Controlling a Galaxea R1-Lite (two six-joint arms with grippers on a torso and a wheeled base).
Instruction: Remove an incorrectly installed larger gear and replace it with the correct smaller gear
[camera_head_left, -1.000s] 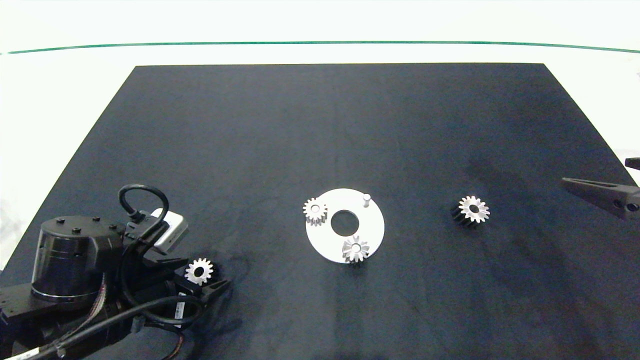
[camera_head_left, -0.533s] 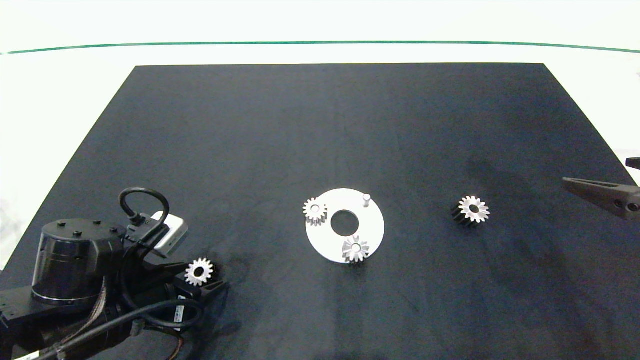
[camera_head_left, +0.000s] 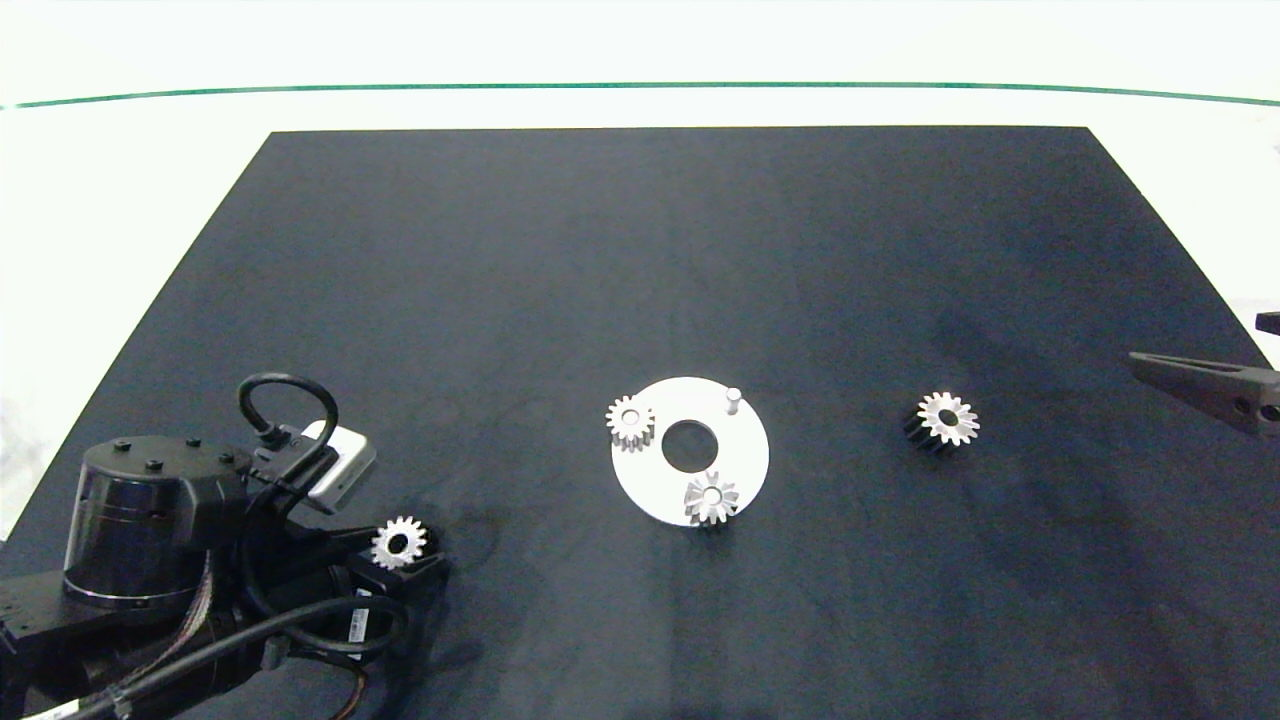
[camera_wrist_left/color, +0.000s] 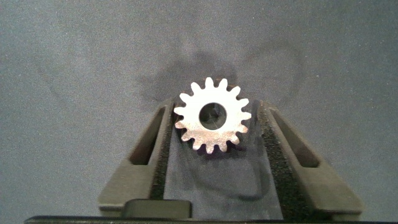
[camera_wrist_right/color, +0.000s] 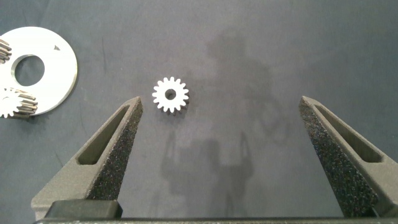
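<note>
The smaller gear (camera_head_left: 400, 543), blunt-toothed with a wide bore, lies flat on the black mat at the front left. My left gripper (camera_wrist_left/color: 213, 121) is down around it, its foam pads against the teeth on both sides. The larger gear (camera_head_left: 945, 419), with pointed teeth and dark sides, lies on the mat to the right of the white round plate (camera_head_left: 748, 462); the right wrist view shows this larger gear (camera_wrist_right/color: 170, 94) ahead of the fingers. My right gripper (camera_wrist_right/color: 221, 104) hovers wide open with nothing in it, at the right edge (camera_head_left: 1205, 385).
The plate carries two small gears, one at its left rim (camera_head_left: 630, 420) and one at its front rim (camera_head_left: 712, 498). A bare pin (camera_head_left: 733, 398) stands at its back right, beside a central hole. White table surrounds the mat (camera_head_left: 640, 250).
The left gripper's fingers have drawn in around the smaller gear, and the left arm has settled slightly. The right gripper has stayed at the right edge.
</note>
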